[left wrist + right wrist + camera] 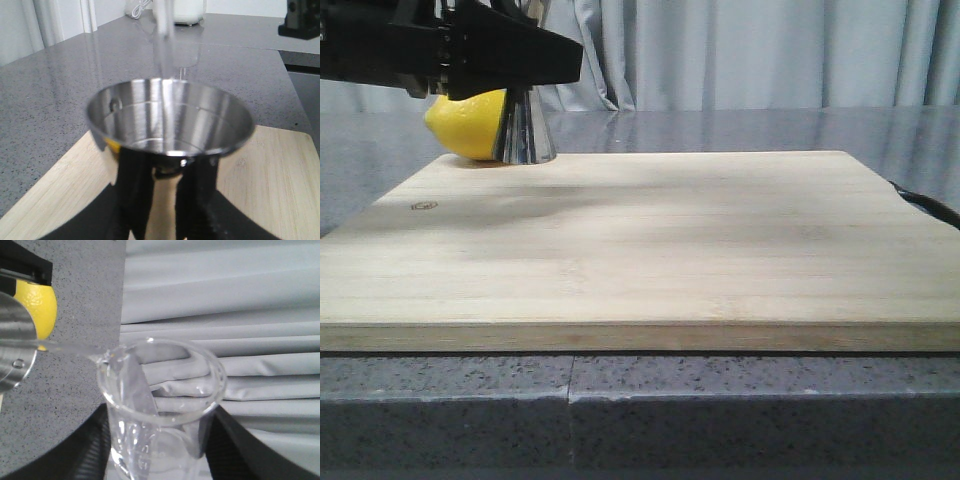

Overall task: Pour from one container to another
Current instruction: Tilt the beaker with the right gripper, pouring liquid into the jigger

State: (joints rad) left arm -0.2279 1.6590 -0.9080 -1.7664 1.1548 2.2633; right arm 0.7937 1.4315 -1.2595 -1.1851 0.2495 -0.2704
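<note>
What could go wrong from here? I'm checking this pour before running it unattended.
The stream from the tilted beaker enters the jigger near its rim, so a small drift of the right end effector could send liquid onto the cutting board. The jigger's cup is shallow and could overflow. The lemon sits right against the jigger, leaving little room to correct on that side.

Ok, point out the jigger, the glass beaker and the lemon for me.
jigger [170, 125]: left wrist view, on the shiny inner wall of its upper cup.
glass beaker [165, 385]: right wrist view, inside its clear wall below the rim.
lemon [470, 125]: front view, on its yellow skin beside the jigger's base.
</note>
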